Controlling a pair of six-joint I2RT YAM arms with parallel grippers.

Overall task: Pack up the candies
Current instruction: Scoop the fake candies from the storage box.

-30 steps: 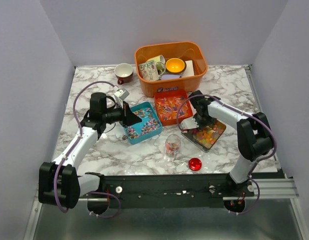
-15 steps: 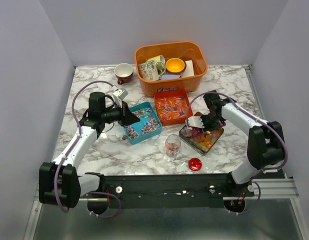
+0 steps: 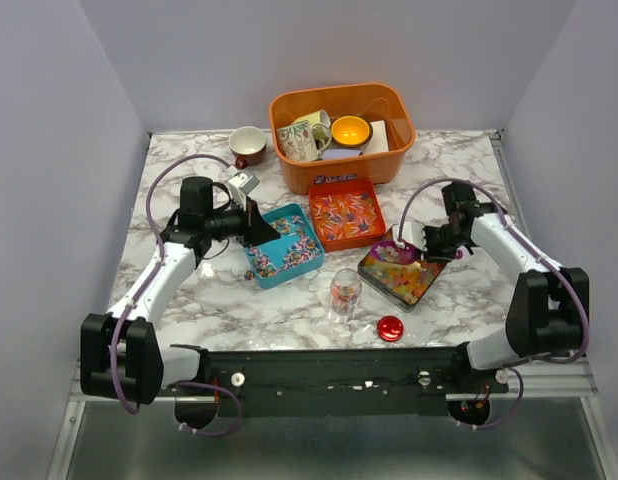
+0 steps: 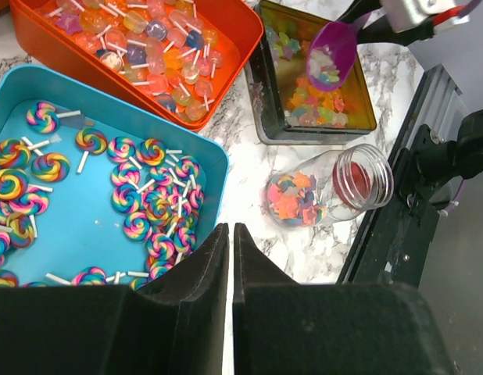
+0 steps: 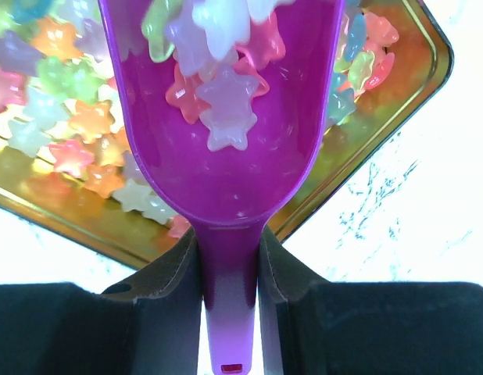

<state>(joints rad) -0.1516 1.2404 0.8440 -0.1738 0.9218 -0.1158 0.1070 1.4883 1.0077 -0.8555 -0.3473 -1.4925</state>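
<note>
Candies: a load of star-shaped jelly pieces is carried in the purple scoop, above the dark tray where more of them lie; swirl lollipops are kept in the teal tray and clear lollipops in the orange tray.
Jar: it stands open in front of the trays, with a low layer of stars already inside.
Right gripper: the scoop's handle is clamped between its fingers.
Left gripper: the jaws are drawn almost together and nothing is held; it is poised over the near edge of the teal tray, well apart from the jar.
Spill risk: the scoop's mouth looks wider than the jar's neck, so stars could be scattered over the marble if it is tipped fast or off-centre.
Topple risk: the jar is not steadied by anything, so it could be knocked over by a nudge from the scoop.
Right wrist only: the load and the grip on the handle are shown close up, but not the jar.
Left wrist only: the jar's open mouth and contents are seen.
Top view: the red lid is shown, lying apart near the table's front edge.
</note>
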